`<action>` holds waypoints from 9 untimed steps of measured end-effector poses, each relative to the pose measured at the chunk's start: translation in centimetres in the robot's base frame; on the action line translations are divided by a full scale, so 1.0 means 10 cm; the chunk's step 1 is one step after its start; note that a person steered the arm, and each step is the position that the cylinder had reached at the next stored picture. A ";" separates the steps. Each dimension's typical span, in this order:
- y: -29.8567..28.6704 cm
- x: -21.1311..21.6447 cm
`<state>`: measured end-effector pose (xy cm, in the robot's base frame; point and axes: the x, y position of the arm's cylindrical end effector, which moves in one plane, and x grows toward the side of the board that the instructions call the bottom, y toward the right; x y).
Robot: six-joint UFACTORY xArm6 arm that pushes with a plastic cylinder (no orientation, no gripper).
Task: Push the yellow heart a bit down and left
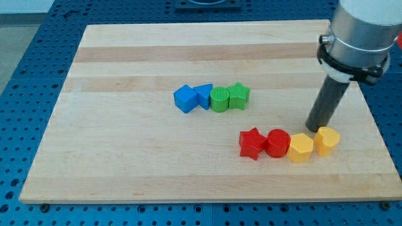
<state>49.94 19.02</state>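
The arm carries no hand, only a rod; my tip (313,127) rests on the counter (125,157) just beside the yellow heart (327,140), at its ten o'clock. The heart ends a row: yellow hexagon (301,147), red cylinder (277,143), red star (252,143) toward nine o'clock. From this side, a push would likely send it the wrong way, or shunt its neighbours. No containers here.
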 end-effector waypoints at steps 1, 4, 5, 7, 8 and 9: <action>0.00 0.00; 0.09 0.02; 0.09 0.03; 0.36 0.01; 0.36 0.21; 0.32 0.27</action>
